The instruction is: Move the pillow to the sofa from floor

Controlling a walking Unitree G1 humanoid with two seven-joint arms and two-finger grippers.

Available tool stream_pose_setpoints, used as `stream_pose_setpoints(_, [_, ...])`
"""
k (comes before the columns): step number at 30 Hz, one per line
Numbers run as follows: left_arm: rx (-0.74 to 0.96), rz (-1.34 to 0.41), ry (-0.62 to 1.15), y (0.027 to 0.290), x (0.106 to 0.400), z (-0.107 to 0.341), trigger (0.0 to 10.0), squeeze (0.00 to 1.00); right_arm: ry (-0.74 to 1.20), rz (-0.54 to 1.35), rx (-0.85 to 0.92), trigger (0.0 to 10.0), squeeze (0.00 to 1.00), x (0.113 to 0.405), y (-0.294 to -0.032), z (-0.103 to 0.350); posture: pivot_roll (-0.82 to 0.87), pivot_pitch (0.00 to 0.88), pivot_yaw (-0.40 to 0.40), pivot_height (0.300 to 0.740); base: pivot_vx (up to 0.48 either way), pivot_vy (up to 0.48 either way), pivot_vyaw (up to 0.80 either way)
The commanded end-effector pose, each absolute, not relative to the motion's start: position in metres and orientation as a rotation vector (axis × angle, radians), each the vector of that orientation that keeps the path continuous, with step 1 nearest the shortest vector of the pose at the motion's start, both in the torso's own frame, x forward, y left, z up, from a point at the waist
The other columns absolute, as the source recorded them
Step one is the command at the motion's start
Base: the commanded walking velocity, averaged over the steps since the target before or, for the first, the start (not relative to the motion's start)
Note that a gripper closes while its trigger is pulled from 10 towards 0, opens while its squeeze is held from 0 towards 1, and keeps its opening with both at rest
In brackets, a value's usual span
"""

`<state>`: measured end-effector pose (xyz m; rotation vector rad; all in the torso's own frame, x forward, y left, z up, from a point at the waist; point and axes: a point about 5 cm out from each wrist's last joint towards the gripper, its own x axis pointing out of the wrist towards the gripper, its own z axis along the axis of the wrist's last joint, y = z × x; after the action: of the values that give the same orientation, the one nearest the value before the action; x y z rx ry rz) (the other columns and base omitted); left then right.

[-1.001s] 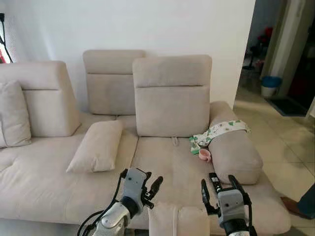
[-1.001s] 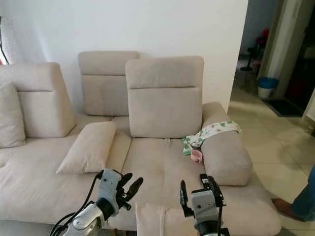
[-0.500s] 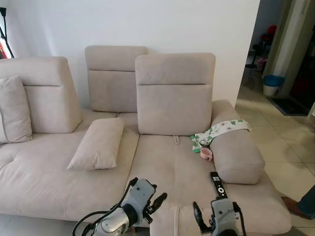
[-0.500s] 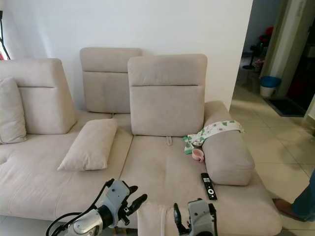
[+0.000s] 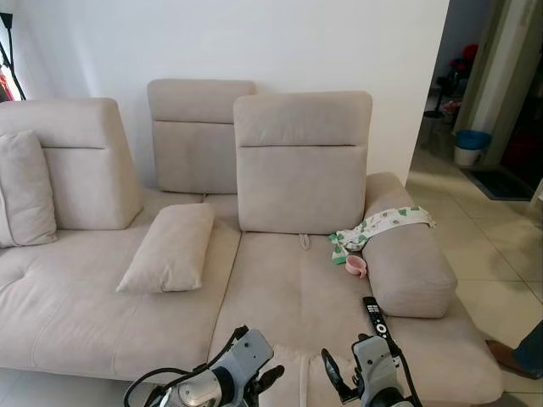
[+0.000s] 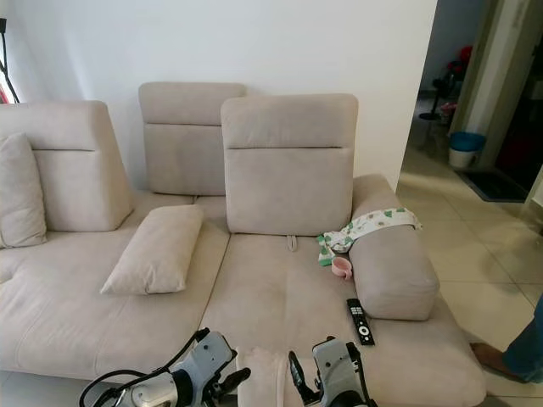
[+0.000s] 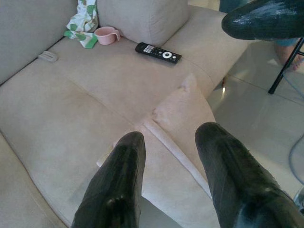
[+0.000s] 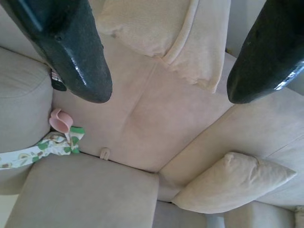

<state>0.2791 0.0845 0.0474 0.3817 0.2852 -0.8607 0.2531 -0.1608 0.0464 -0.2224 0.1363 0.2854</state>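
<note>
1. Jaws are gaping empty on both grippers, left (image 5: 270, 379) and right (image 5: 339, 386), flanking the pillow (image 5: 299, 377) lying at the sofa (image 5: 280, 288) front edge.
2. Left wrist: fingers (image 7: 118, 185) are hovering above the pillow (image 7: 183, 118).
3. Right wrist: fingers (image 8: 71, 52) are straddling the pillow (image 8: 161, 28), untouching.

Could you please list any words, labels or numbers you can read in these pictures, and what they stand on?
No text can be read anywhere.
Remote control: its buttons carry markings, too small and blurred to read.
Green and white cloth: a leaf pattern, no words.
Pink cup: no print visible.
</note>
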Motion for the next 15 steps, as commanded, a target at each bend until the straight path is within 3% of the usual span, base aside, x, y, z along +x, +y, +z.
stream_pose_setpoints(1, [0.403, -0.870, 0.310, 0.0876, 0.2780, 0.0426, 10.0, 0.00, 0.134, 0.302, -0.214, 10.0, 0.00, 0.2522, -0.1584, 0.0455, -0.07, 0.000, 0.060, 0.740, 0.000, 0.000, 0.00])
stream_pose_setpoints(15, [0.410, -0.901, 0.300, 0.0861, 0.2774, 0.0419, 10.0, 0.00, 0.122, 0.307, -0.218, 10.0, 0.00, 0.2530, -0.1586, 0.0466, -0.08, 0.000, 0.070, 0.740, 0.000, 0.000, 0.00])
